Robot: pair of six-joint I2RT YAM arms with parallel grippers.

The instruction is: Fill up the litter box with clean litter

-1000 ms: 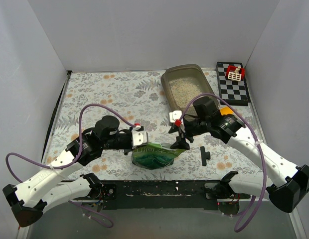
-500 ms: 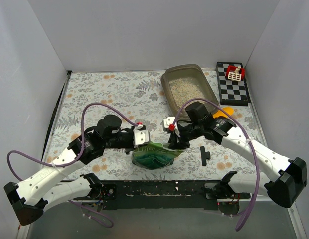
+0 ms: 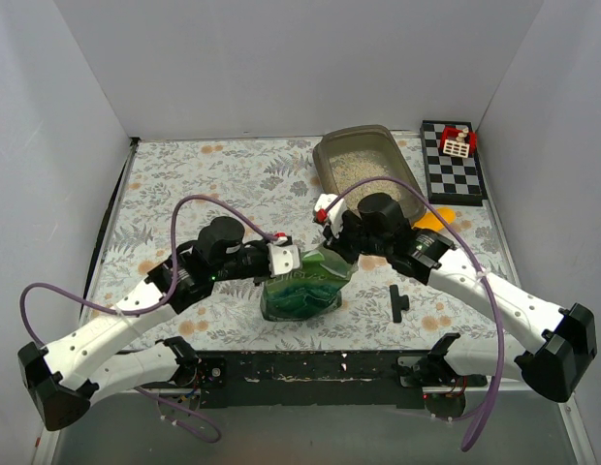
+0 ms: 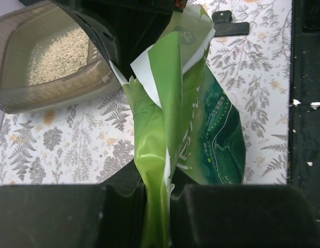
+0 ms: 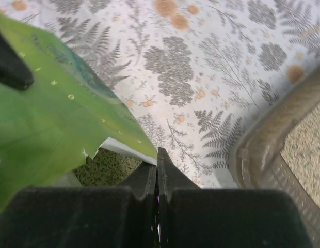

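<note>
The grey-brown litter box point(image 3: 325, 155) stands at the back right with pale clean litter point(image 3: 363, 172) in it. In front of it a crinkled green bag point(image 3: 300, 286) stands upright between both arms. My left gripper point(image 3: 286, 260) is shut on the bag's left top edge; in the left wrist view the foil point(image 4: 186, 119) runs down between the jaws of that gripper point(image 4: 156, 206), with the box rim point(image 4: 57, 95) behind. My right gripper point(image 5: 157, 160) is shut on the torn corner of the bag point(image 5: 46, 119), whose mouth gapes over granules point(image 5: 108, 165).
A black-and-white checkered board point(image 3: 454, 179) carrying a red-and-white piece point(image 3: 458, 142) lies at the back right corner. A yellow-orange scoop point(image 3: 436, 218) shows behind the right arm. A black clip point(image 3: 399, 302) lies on the fern-patterned cloth. White walls close in three sides.
My right gripper has shut on the bag's top corner and moved back. The bag has shifted slightly, still standing upright. The left gripper has kept its hold.
</note>
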